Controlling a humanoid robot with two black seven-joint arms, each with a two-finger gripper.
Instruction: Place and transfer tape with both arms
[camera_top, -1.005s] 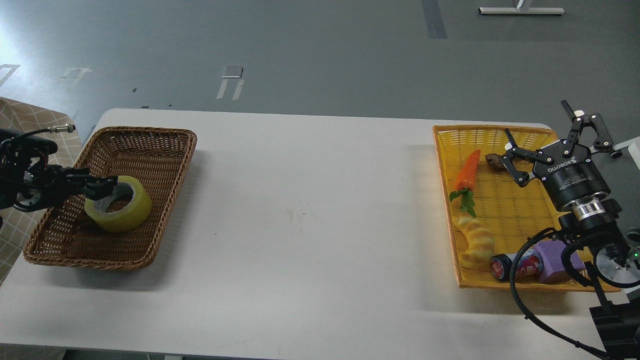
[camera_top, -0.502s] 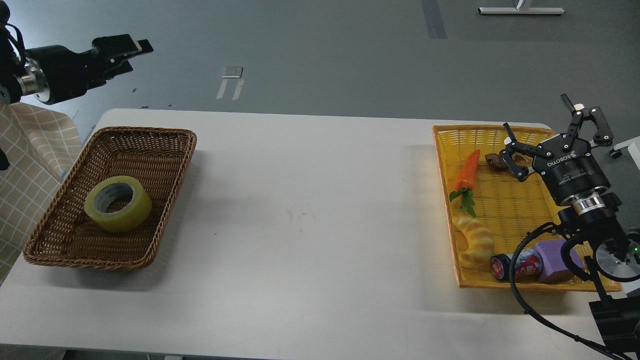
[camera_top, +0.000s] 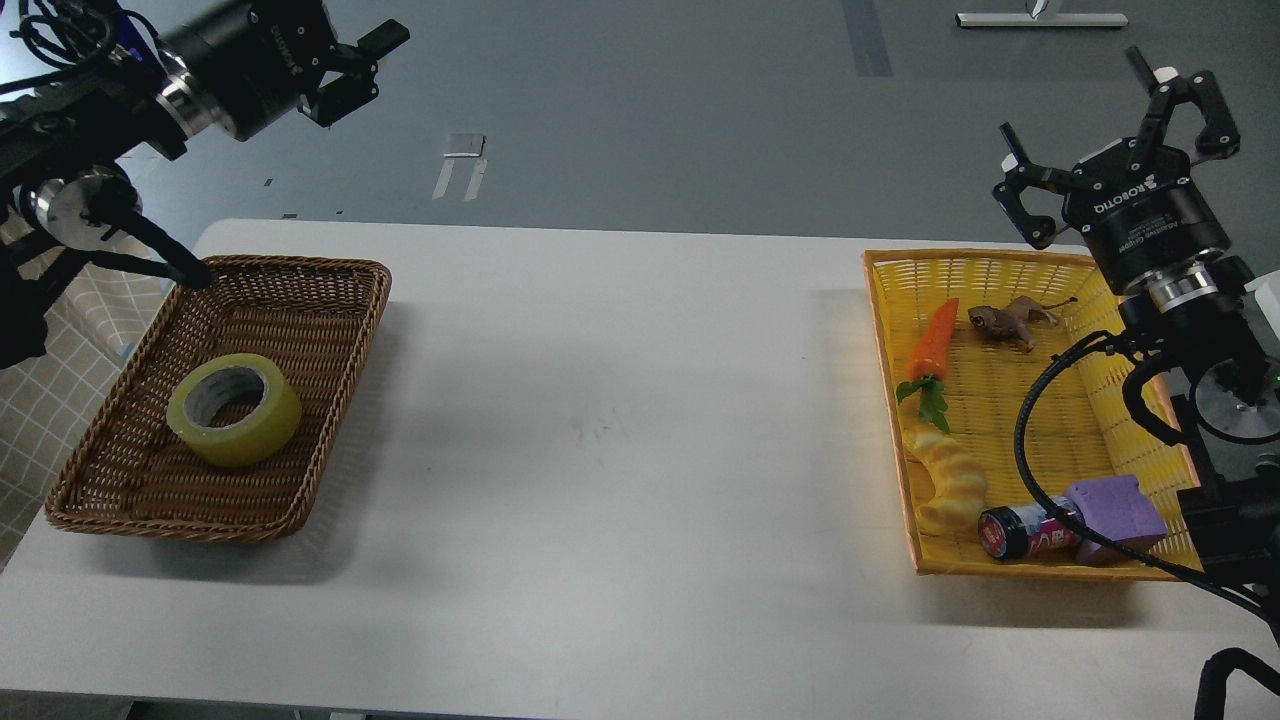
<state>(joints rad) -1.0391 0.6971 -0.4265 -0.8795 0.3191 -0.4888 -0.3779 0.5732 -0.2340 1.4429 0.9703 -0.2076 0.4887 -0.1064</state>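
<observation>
The yellow tape roll (camera_top: 234, 409) lies flat in the brown wicker basket (camera_top: 330, 330) at the table's left. My left gripper (camera_top: 362, 68) is raised high above and behind the basket, far from the tape, with nothing in it; its fingers are seen dark and side-on. My right gripper (camera_top: 1120, 120) is open and empty, held up above the far right corner of the yellow basket (camera_top: 890, 420).
The yellow basket holds an orange carrot (camera_top: 932, 345), a brown animal figure (camera_top: 1005, 322), a yellow croissant-like toy (camera_top: 950, 485), a small can (camera_top: 1020, 531) and a purple block (camera_top: 1115, 507). The white table (camera_top: 620, 420) spans between the two baskets.
My left gripper let go of the tape, left it in the brown basket, and rose up and to the right. My right gripper lifted higher above the yellow basket.
</observation>
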